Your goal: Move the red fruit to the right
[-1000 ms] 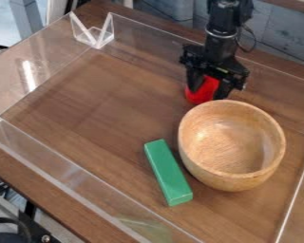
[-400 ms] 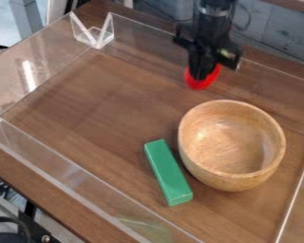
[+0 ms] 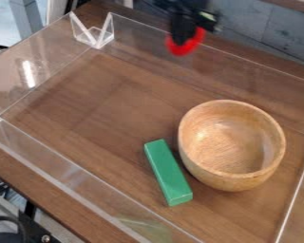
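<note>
The red fruit (image 3: 182,45) hangs in the air above the far side of the wooden table, small and bright red. My gripper (image 3: 185,35) comes down from the top edge and is shut on it, the dark fingers covering its upper part. The image is blurred there, so the fruit's green top does not show. The fruit is well clear of the surface, up and to the left of the wooden bowl (image 3: 213,169).
A green rectangular block (image 3: 167,172) lies just left of the bowl near the front. A clear acrylic wall (image 3: 41,161) rings the wooden surface. A small clear angled stand (image 3: 94,34) sits at the far left corner.
The gripper closed on the red fruit, lifted it off the table beside the bowl and carried it up and toward the far left.
</note>
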